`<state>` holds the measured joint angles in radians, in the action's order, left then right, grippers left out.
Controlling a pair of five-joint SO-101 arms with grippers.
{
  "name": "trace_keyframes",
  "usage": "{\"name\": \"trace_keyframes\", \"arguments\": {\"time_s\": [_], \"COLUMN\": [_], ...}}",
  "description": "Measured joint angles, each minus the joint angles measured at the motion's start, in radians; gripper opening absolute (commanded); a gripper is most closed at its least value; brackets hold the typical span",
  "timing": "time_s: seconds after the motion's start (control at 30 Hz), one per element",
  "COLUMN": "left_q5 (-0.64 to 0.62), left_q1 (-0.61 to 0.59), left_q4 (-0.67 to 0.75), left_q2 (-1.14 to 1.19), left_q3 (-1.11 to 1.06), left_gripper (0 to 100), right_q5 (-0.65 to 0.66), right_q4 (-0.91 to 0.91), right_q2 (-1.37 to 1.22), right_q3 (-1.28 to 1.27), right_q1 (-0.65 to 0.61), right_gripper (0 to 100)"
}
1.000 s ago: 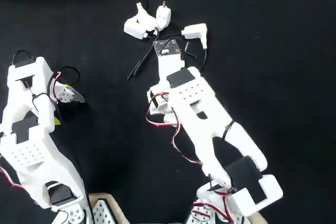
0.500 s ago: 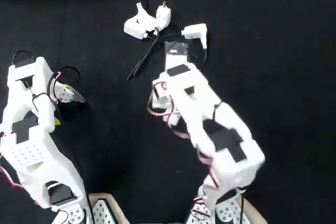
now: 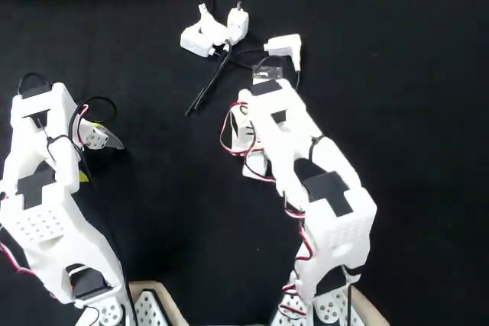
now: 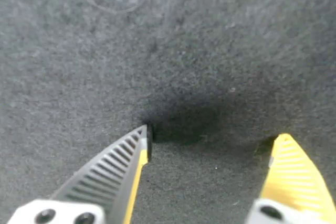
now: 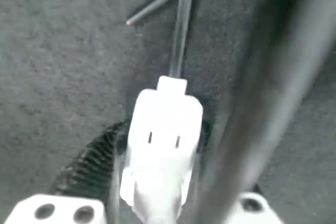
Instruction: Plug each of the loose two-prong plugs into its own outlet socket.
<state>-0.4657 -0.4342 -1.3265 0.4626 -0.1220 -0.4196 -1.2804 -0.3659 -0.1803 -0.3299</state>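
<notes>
1. high view, far left: the left hand [image 3: 107,139] sits low over the black table [image 3: 420,112], well apart from the white pieces.
2. left wrist view: the left hand [image 4: 212,137] is open. its two fingers are spread with bare cloth between them, and it holds nothing.
3. high view, at the far edge of the table: a white pair [image 3: 206,36] of plug pieces lies touching each other, with cords running off the far side.
4. well nearer the robot, the right hand [image 3: 266,75] is closing on a white socket lying on the table.
5. right wrist view: the right hand is closing on a white socket [image 5: 164,145] next to its ribbed finger [image 5: 89,169]. the two slots face the camera, and a black cord [image 5: 178,30] leads away from it.
</notes>
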Motion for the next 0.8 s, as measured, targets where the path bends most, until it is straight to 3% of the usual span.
{"name": "trace_keyframes", "arguments": {"time_s": [0.3,0.4,0.8], "left_q5": [0.000,0.000,0.000], "left_q1": [0.000,0.000,0.000], "left_q4": [0.000,0.000,0.000], "left_q2": [0.000,0.000,0.000], "left_q3": [0.000,0.000,0.000], "left_gripper": [36,36,36], "right_q5": [0.002,0.061,0.255], "right_q4": [-0.040,-0.032,0.316], "right_q2": [-0.003,-0.014,-0.025], "right_q3": [0.098,0.186,0.292], "right_q1": [0.000,0.000,0.052], "right_gripper": [1.2,1.2,1.2]}}
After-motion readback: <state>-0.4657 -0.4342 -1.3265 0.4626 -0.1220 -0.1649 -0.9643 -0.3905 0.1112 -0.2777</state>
